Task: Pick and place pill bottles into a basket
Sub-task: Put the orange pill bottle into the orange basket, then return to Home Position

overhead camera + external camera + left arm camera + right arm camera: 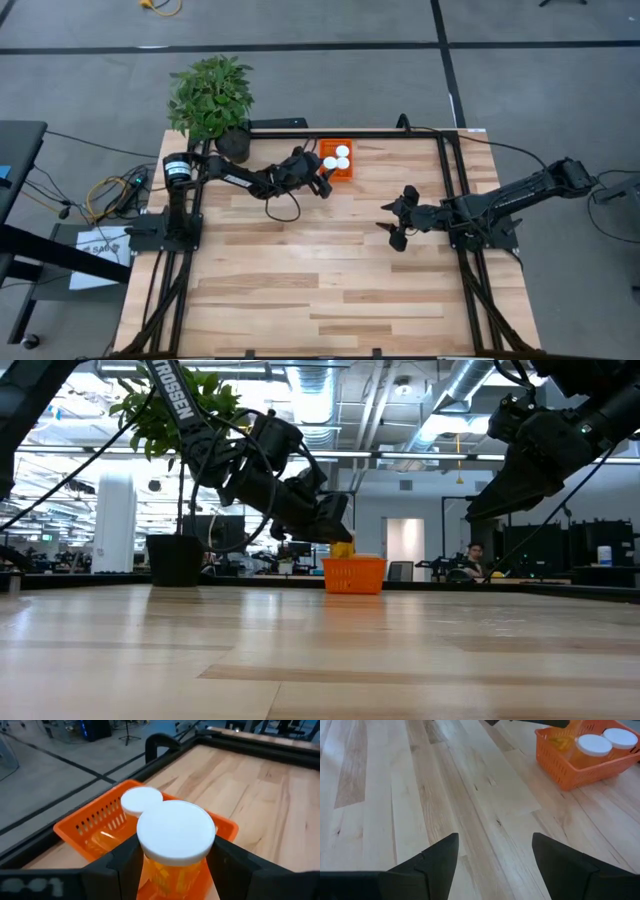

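Observation:
The orange basket (349, 174) stands at the table's far edge, with two white-capped pill bottles (592, 745) upright inside it. My left gripper (175, 862) hovers at the basket's left side, shut on a third pill bottle (175, 832), which has an amber body and a white cap. In the low view this bottle (343, 548) hangs just above the basket's rim (354, 563). My right gripper (396, 222) waits open over bare wood at mid-right, well away from the basket, with nothing between its fingers (437, 860). My left gripper pinches the bottle's amber body (167, 870) just under the white cap, one finger on each side. The fingers come in from the table's left, slanting a little downward. The bottle stands upright in the hold, over the basket's left wall. Its bottom is hidden by the fingers.
A potted plant (212, 98) in a dark pot (232, 145) stands at the far left corner, close behind my left arm. A black frame rail (400, 131) runs along the far edge. Bare wood (320, 280) lies across the middle and near side.

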Action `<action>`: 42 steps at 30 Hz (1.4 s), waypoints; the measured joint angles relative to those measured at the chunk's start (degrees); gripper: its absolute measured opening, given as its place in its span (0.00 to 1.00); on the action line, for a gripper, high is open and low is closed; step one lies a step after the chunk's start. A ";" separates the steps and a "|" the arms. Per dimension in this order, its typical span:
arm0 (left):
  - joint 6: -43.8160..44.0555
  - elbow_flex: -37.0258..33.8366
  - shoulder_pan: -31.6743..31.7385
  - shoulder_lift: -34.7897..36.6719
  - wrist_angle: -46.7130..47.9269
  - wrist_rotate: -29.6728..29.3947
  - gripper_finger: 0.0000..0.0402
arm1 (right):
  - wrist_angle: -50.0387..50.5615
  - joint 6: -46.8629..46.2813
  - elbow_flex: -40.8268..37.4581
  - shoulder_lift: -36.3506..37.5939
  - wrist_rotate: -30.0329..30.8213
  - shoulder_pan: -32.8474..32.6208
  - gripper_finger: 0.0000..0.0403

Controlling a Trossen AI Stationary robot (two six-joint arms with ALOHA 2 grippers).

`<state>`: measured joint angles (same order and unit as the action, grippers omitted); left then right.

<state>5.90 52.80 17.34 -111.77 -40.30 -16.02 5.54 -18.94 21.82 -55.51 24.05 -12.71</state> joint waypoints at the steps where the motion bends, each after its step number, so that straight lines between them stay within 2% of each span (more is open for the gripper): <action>1: -0.07 0.00 -0.02 0.00 0.43 -0.08 0.46 | -0.01 0.00 0.00 0.00 0.00 0.00 0.62; 15: -0.84 -0.02 -0.01 0.00 0.61 0.32 0.46 | -0.11 0.00 0.00 0.00 0.00 0.00 0.62; 27: -0.82 -0.02 -0.02 0.00 0.93 0.34 0.63 | -0.22 -0.01 0.00 0.00 0.00 -0.01 0.62; 35: -2.78 -0.04 -0.22 0.14 0.89 0.72 0.65 | -0.20 0.00 0.00 0.00 0.00 -0.01 0.62; 39: -3.46 -0.11 -0.83 2.45 3.49 1.94 0.65 | -0.20 1.49 0.00 0.00 0.04 0.26 0.62; 42: -3.42 -0.10 -1.25 6.41 7.90 2.14 0.65 | 0.02 7.70 0.00 0.02 0.77 1.69 0.62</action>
<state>2.48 52.70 16.10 -105.36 -32.40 -13.88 5.56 -11.24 21.82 -55.48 24.82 -11.03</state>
